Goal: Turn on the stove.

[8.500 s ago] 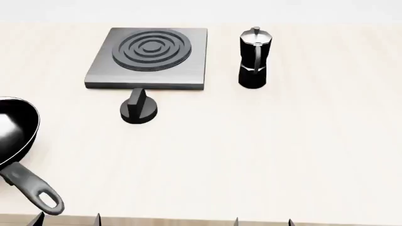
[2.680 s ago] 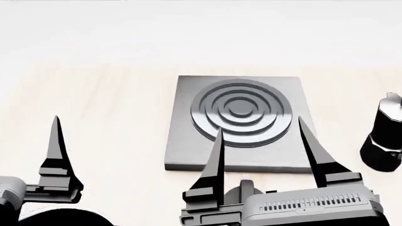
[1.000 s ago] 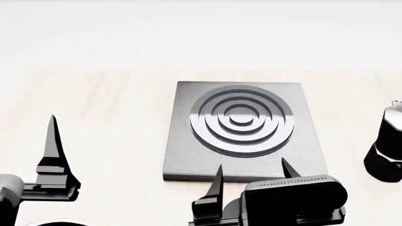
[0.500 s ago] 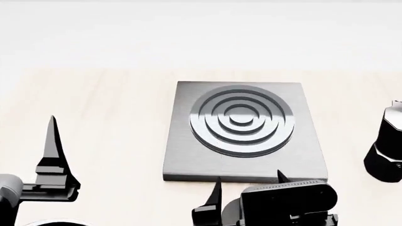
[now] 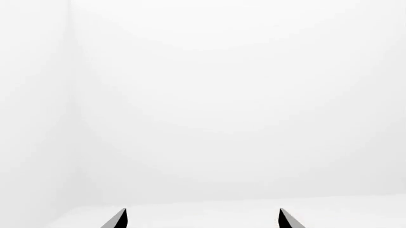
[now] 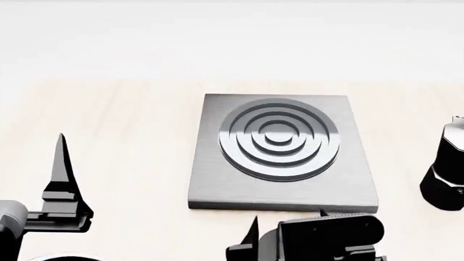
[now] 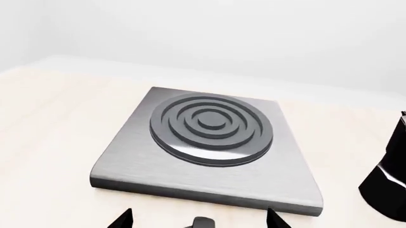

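Stove (image 6: pixel 283 152) sits mid-table (image 6: pixel 123 136), grey slab w/ dark rings, flat. Your right gripper (image 6: pixel 286 228) is low at slab's near edge, jaws set wide; wrist view shows both tips apart w/ top of knob (image 7: pixel 203 222) between them, just near of slab, not touching either tip as far as seen. Your left gripper (image 5: pixel 201 219) hangs well left of stove, jaws wide, nothing held. Moka pot (image 6: pixel 444 168) stands upright at far right, apart from slab
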Robot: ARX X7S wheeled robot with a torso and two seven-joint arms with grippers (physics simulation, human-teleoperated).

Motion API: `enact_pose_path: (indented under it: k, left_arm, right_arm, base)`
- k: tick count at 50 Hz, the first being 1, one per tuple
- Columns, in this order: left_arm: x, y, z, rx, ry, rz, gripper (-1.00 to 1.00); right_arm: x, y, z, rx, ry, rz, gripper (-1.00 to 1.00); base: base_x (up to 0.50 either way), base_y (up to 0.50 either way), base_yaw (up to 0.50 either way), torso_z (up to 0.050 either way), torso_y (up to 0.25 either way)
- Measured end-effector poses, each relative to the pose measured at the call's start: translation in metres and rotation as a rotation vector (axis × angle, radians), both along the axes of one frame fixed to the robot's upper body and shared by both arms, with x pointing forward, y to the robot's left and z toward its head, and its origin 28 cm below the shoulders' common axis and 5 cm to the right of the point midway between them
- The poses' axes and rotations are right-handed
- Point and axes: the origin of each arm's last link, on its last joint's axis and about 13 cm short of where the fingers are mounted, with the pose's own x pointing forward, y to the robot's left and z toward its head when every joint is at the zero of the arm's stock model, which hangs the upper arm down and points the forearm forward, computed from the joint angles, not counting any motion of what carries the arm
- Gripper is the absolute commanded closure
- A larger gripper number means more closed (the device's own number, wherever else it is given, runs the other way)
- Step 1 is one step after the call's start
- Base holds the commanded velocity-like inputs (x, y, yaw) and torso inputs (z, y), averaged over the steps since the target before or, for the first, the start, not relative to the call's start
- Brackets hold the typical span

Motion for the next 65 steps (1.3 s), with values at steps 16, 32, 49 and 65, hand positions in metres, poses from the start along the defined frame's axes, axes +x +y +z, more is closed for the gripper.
enact_pose_path:
  k: [16, 32, 49, 65]
  left_arm:
    - [0.001, 0.0, -0.001, 0.0, 0.0, 0.002, -1.0]
    - [0.001, 0.0, -0.001, -0.001, 0.001, 0.002, -1.0]
    - [0.001, 0.001, -0.001, -0.002, 0.002, 0.004, -1.0]
    - [0.001, 0.0, -0.001, -0.002, 0.002, 0.005, -1.0]
  right_arm:
    - [0.001, -0.001, -0.005, 0.007, 0.044, -0.008, -1.0]
    - [0.002, -0.002, -0.01, 0.02, 0.086, -0.016, -1.0]
    - [0.003, -0.003, -0.015, 0.034, 0.124, -0.025, -1.0]
    - [0.006, -0.003, -0.022, 0.047, 0.157, -0.03, -1.0]
  base:
    - [0.0, 0.0, 0.0, 0.0, 0.0]
    - [0.0, 0.0, 0.0, 0.0, 0.0]
    - [0.0, 0.0, 0.0, 0.0, 0.0]
    - [0.0, 0.0, 0.0, 0.0, 0.0]
